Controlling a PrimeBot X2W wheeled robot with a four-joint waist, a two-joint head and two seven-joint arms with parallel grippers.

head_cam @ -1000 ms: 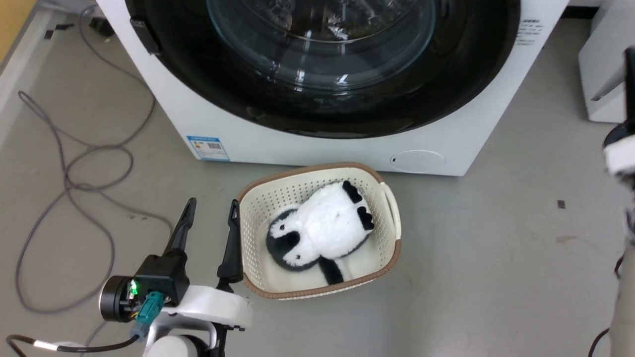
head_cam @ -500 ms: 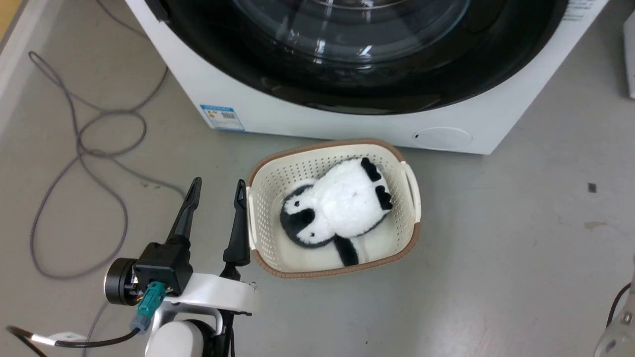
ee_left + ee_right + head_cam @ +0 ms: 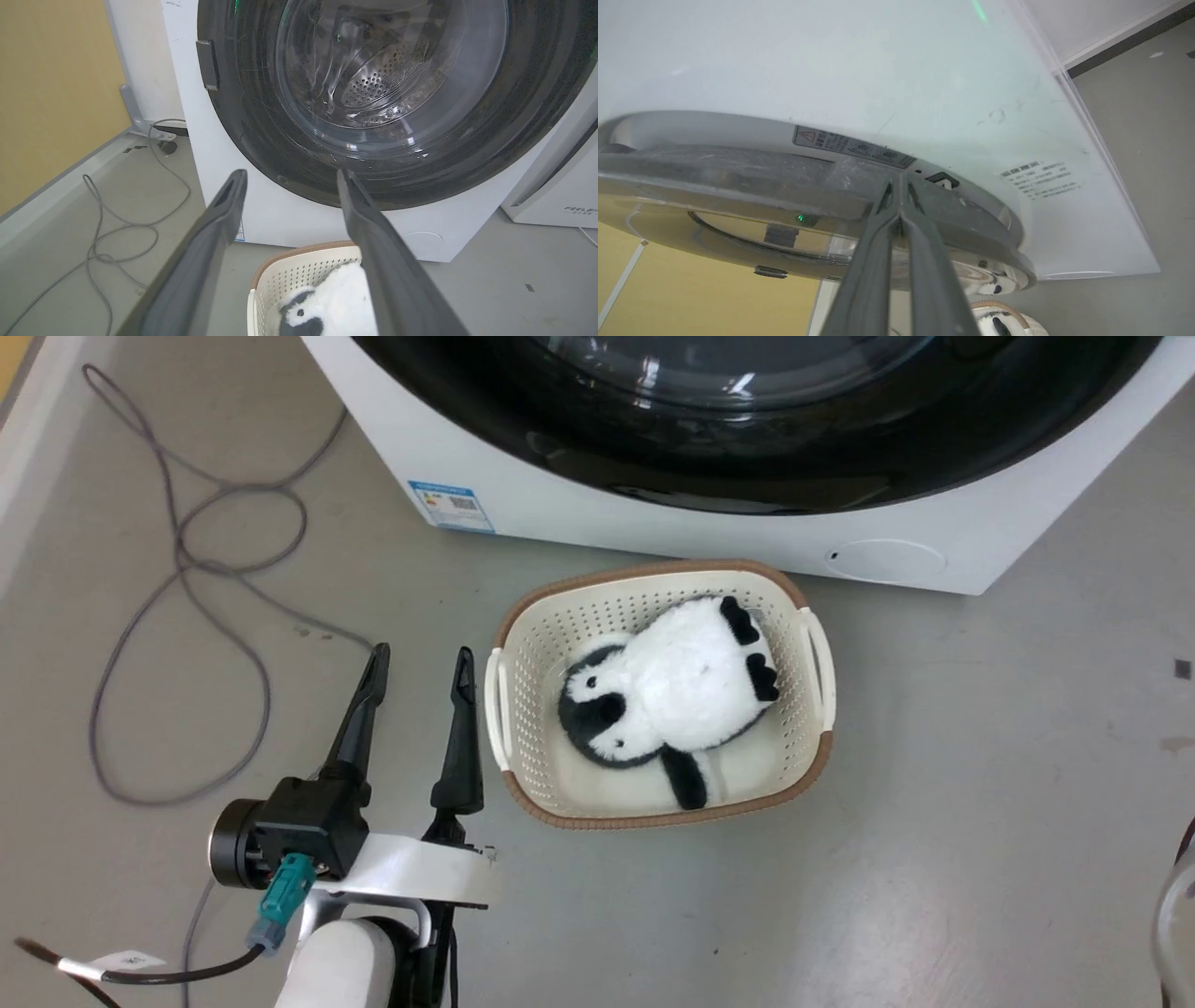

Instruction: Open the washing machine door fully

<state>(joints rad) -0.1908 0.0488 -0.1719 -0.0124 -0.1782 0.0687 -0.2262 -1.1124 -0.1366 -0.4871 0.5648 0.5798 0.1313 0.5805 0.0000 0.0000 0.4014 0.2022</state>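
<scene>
Glossy black and round, the washing machine door (image 3: 261, 116) is set in the big white washing machine (image 3: 653, 527). Before the machine, the left gripper (image 3: 417, 663) is held with fingers apart beside a cream perforated basket (image 3: 653, 574); the right gripper (image 3: 899, 186) is seen with fingers together at the door's grey edge.

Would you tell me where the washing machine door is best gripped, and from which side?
Take the washing machine door by its rim on the robot's right, opposite the dark block, probably the hinge. That rim appears to stand off the washing machine, so hook behind it from the right; the glossy face offers no hold.
</scene>
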